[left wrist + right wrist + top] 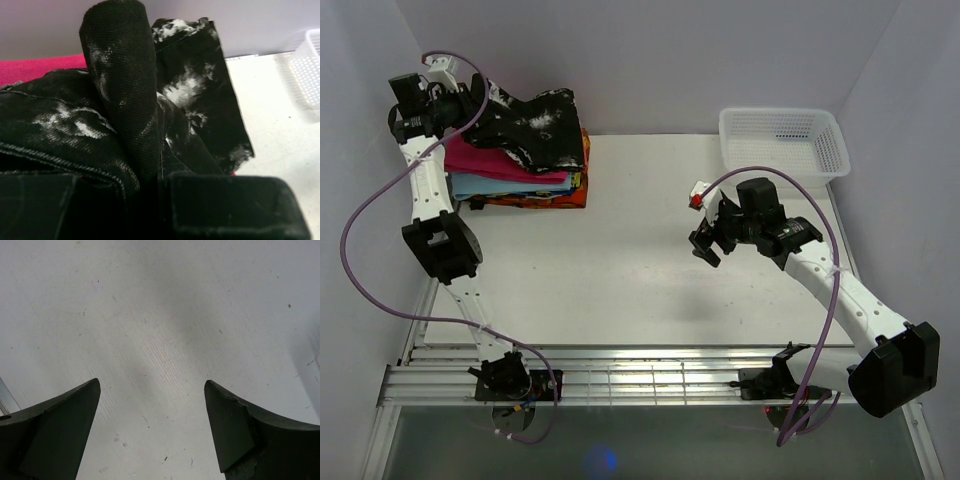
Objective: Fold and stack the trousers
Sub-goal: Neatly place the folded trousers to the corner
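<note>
Black trousers with white blotches (pixel 535 125) lie crumpled on top of a stack of folded trousers (pixel 520 180) (pink, light blue, orange) at the table's far left. My left gripper (pixel 480 100) is at the left end of the black trousers and is shut on a fold of them (pixel 125 100), which stands up between the jaws in the left wrist view. My right gripper (pixel 705 245) is open and empty, hovering over bare table right of the middle; its fingertips (pixel 75 405) show only white table between them.
A white plastic basket (pixel 785 140) stands at the far right corner. The white table (pixel 620 260) is walled by grey panels at the back and sides. An aluminium rail frame (pixel 650 380) runs along the near edge.
</note>
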`<state>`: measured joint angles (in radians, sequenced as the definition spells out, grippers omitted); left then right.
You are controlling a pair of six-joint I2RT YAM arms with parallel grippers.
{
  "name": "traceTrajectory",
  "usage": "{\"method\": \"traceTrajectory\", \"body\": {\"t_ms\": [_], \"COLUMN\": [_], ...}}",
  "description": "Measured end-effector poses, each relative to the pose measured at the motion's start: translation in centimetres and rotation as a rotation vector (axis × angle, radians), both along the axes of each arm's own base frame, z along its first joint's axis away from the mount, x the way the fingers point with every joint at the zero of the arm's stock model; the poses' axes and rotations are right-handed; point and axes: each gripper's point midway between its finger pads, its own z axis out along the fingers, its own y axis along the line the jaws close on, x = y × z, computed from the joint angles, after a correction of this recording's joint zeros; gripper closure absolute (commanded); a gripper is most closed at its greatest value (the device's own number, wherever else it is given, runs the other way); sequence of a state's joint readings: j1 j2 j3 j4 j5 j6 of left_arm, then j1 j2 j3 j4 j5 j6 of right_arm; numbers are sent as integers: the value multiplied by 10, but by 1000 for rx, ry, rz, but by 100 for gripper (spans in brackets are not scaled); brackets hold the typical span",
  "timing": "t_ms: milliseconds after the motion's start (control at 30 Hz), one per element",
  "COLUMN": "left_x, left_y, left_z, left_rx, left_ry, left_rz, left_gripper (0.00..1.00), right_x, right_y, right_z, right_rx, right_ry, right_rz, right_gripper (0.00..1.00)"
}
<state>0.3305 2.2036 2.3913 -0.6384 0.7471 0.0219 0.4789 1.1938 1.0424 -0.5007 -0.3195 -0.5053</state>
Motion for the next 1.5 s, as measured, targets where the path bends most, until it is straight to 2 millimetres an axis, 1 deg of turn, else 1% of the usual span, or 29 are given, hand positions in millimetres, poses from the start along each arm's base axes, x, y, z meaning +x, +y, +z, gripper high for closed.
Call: {"method": "traceTrajectory", "body": {"t_ms": [233,400,433,500,533,567,633,667,733,767,800,833,933,1033,1100,1200,1267,1333,1400,1500], "left_x": [28,45,48,53,55,57,62,64,69,70,71,72,66,56,48,33,22,12,3,-3], "left_y": [26,39,42,47,49,52,61,66,80,87,93,101,120,137,150,170,181,184,183,177], "left_z": [-46,-70,-71,-76,-77,-78,-75,-72,-67,-64,-62,-58,-45,-23,-4,29,46,57,60,58], "left_rx": [41,95,108,139,157,179,233,267,341,373,408,440,505,566,605,650,669,689,702,652], "left_ry": [19,11,2,-11,-20,-29,-55,-74,-107,-119,-131,-142,-161,-187,-214,-265,-287,-304,-302,-284], "left_rz": [56,93,98,110,115,123,149,162,206,224,242,264,319,363,395,447,467,461,446,408], "left_gripper": [99,83,76,68,60,57,48,39,31,16,8,2,2,2,2,2,2,2,3,13], "right_x": [-2,-4,-4,-5,-5,-5,-6,-7,-9,-9,-9,-9,-11,-12,-13,-14,-15,-17,-18,-19], "right_y": [0,0,0,0,0,0,1,1,0,0,0,0,0,1,1,0,0,0,0,0], "right_z": [-3,-4,-4,-4,-4,-4,-5,-6,-8,-8,-8,-8,-6,-3,0,3,4,2,0,0], "right_rx": [-7,-8,-7,-5,-4,-3,-2,-2,-2,-2,-2,-1,6,15,21,26,30,30,31,32], "right_ry": [20,28,30,32,33,35,38,41,45,47,48,48,46,41,34,25,22,27,31,33], "right_rz": [4,6,6,8,8,10,12,13,15,15,15,15,16,17,17,18,21,24,26,28], "right_gripper": [10,10,10,10,10,10,10,10,10,10,10,10,10,10,10,10,10,10,10,10]}}
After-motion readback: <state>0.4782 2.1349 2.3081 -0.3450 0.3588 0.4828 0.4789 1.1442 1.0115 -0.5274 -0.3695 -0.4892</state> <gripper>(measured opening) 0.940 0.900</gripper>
